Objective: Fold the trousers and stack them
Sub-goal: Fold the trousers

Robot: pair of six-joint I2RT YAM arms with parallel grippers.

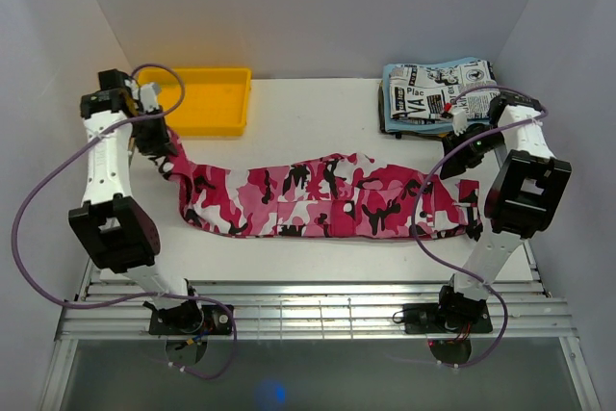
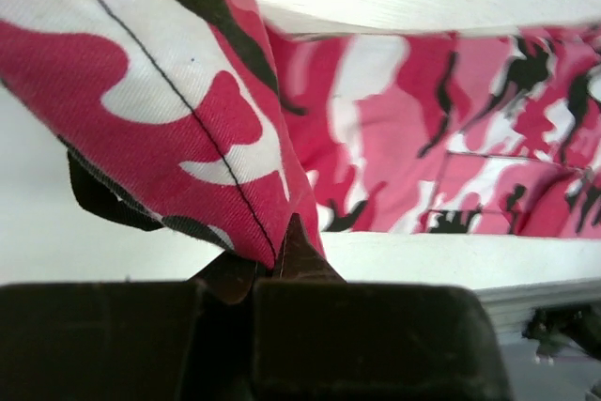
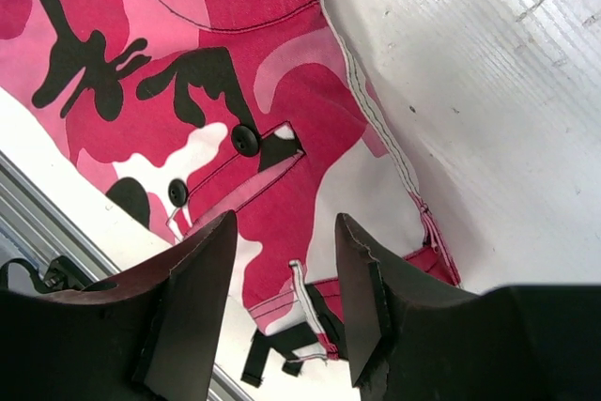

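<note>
Trousers (image 1: 318, 201): pink, magenta, white and black camouflage cloth, stretched out lengthwise across the middle of the table (image 1: 318, 108), running from the left side to the right side.
Trousers, left end: narrows to a leg that rises off the table towards the left end effector (image 1: 157, 153), just in front of the yellow tray (image 1: 207, 98).
Trousers, right end: the wider waist part, lying flat under the right end effector (image 1: 450, 166).
Left end effector (image 2: 272, 268): jaws closed tight on a fold of the trouser leg (image 2: 188, 129); the seam of the cloth runs straight down into the pinch, and the cloth hangs from it clear of the table.
Right end effector (image 3: 285, 224): jaws apart, roughly half-way, with nothing between them; it hangs over the waist area of the trousers (image 3: 188, 72). The fingertips (image 3: 211, 260) do not touch the cloth.
Under the right end effector: a black button (image 3: 245, 139) at a pocket flap, and a black strap (image 3: 272, 349) at the edge of the cloth near the table's front.
Far left corner: the yellow tray, apart from the main spread of the trousers.
Far right corner: a folded newspaper-print garment (image 1: 438, 89) lying on a light blue cloth (image 1: 387, 115), beyond the right arm and apart from the trousers.
</note>
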